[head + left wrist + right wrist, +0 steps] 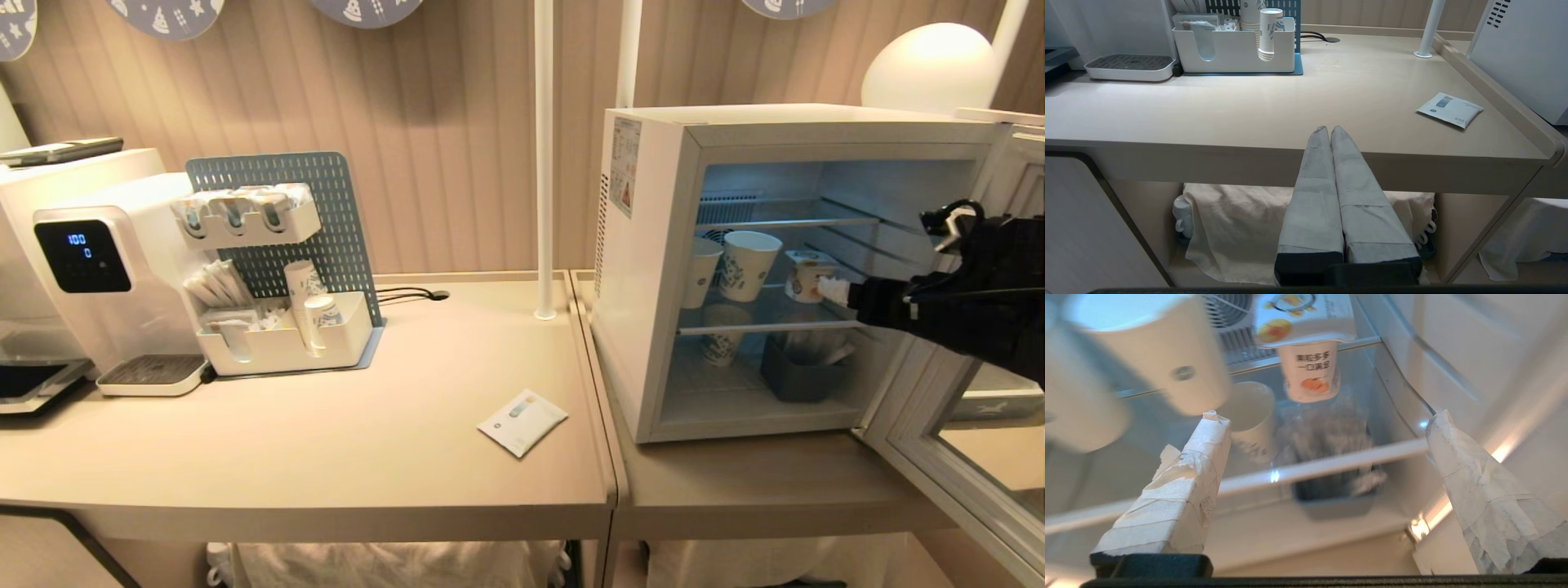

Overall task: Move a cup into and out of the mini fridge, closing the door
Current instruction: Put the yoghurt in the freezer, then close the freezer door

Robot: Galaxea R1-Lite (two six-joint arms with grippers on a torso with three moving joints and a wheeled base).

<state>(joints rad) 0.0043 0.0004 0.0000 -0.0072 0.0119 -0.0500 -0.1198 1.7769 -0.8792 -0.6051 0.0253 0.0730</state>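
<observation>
Shelf [767,327]: paper cups [747,263] beside cup [807,275]

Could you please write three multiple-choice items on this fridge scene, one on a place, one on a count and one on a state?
1. Where does the cup stand?
A. On the fridge's middle glass shelf
B. On the table beside the sachet
C. In the white organiser tray

2. How many tall patterned paper cups stand on that same shelf?
A. None
B. Two
C. Four

3. How is the right hand?
A. Shut on the cup
B. Shut and empty
C. Open, holding nothing

Answers:
1. A, since the head view shows it upright on the glass shelf inside the mini fridge, whose door hangs open.
2. B, since two paper cups stand to its left.
3. C, since the wrist view shows the fingers spread wide, short of the cup.
</observation>
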